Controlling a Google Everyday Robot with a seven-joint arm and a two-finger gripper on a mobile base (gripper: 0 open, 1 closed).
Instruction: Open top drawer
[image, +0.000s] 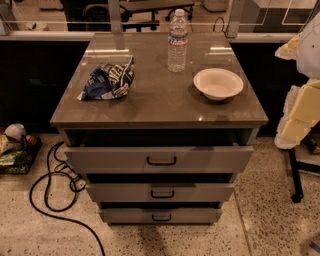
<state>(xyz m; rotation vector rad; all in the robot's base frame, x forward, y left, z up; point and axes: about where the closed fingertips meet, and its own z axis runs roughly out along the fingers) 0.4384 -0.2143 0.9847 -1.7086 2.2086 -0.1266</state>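
**Top drawer part-way out, gripper off to the right**

Nearest is the speckled floor (270, 220), with a black cable (37, 200) looping at the left. Then the bench (150, 107), with three drawers stacked in its front. The bottom drawer (200, 216) and middle drawer (200, 192) each show a small black handle. The top drawer (210, 159) sits directly under the bench top, pulled part-way out – its front stands forward of the top's edge and a dark gap shows above it. Its black bar handle (161, 161) is at centre, with nothing touching it. The gripper (299, 117) is the pale shape at the right edge, beside the bench's right side and apart from the drawer – open or closed, cannot tell. On the bench top are a crumpled blue bag (107, 80) at left and a white bowl (218, 83) at right. Farther back stands an upright water bottle (177, 42).
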